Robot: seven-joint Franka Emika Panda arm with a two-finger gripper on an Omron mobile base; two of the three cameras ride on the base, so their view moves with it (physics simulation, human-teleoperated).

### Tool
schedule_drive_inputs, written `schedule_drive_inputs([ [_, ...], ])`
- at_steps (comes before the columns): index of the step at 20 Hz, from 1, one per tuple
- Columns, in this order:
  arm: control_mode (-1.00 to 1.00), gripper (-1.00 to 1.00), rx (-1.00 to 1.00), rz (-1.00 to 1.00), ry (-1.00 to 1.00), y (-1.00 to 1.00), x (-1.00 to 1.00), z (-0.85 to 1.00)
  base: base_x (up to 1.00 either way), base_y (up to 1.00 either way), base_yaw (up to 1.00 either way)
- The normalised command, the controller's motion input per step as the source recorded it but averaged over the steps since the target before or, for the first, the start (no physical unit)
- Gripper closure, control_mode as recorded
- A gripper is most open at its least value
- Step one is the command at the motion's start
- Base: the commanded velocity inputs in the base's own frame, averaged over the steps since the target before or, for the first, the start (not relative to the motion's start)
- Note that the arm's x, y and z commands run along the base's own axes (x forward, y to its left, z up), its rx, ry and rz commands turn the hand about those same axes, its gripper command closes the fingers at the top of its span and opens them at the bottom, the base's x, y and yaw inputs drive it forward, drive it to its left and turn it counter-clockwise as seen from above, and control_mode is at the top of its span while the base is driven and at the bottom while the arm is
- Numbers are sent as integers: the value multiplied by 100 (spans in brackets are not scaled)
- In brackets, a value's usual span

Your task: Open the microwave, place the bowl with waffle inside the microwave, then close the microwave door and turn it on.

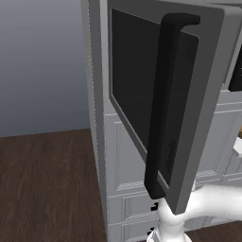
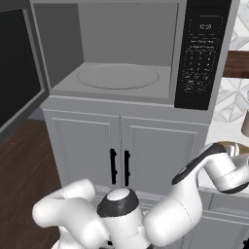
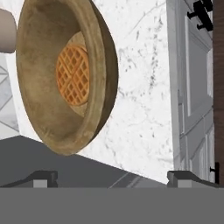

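Note:
The microwave [image 2: 121, 48] stands open, its grey cavity and round glass plate [image 2: 118, 76] bare. The microwave door [image 1: 208, 71] is swung wide to the left, and its long black bar handle [image 1: 163, 104] faces the left base camera. In the rolled hand view, a brown wooden bowl [image 3: 43, 109] holding a round waffle [image 3: 73, 75] rests on the white marble counter [image 3: 140, 109]. My gripper [image 3: 114, 178] is open, its fingertips wide apart, short of the bowl with nothing between them. The bowl lies ahead, toward the left fingertip [image 3: 43, 177].
The black control panel [image 2: 202, 53] runs down the microwave's right side. Grey cupboard doors with small black handles [image 2: 119, 168] sit below it. A beige object [image 3: 6, 30] stands beside the bowl. My arm reaches right past the counter edge [image 2: 228, 170]. Dark wood floor lies at left [image 1: 42, 179].

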Motion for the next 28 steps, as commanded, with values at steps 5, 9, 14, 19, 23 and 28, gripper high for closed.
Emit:
schedule_drive_inputs([
  [5, -100, -100, 0, 0, 0, -42, 29, -20, 0, 0, 0],
  [9, -100, -100, 0, 0, 0, -33, 26, -32, 0, 0, 0],
  [14, -100, -100, 0, 0, 0, -17, 18, -37, 0, 0, 0],
  [19, -100, -100, 0, 0, 0, -14, 42, -19, 0, 0, 0],
  [23, -100, -100, 0, 0, 0, -9, 37, -19, 0, 0, 0],
  [28, -100, 100, 0, 0, 0, -1, 8, -24, 0, 0, 0],
])
